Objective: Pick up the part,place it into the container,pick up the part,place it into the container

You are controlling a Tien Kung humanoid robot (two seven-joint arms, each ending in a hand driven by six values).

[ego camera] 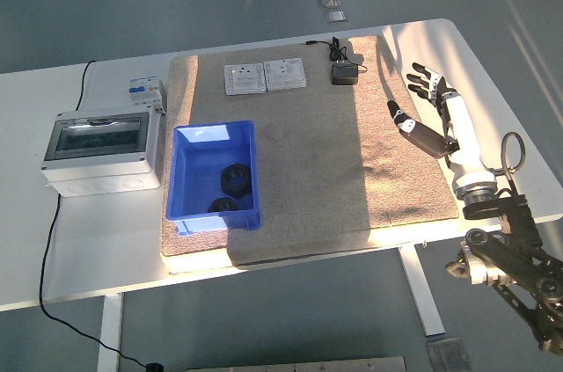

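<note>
Two black round parts lie in the blue container [189, 145] at the mat's left: one [236, 179] near its middle right, one [222, 207] at its front wall. My right hand [428, 101] is over the mat's right edge, far from the container, fingers spread and empty. The left arm is not in view.
A grey electrical box [104, 150] stands left of the container, with a small breaker [145, 89] behind it. Two white wall sockets [265, 76] and a black adapter [343, 74] with its cable lie at the mat's back. The beige mat [325, 170] covers the table's middle.
</note>
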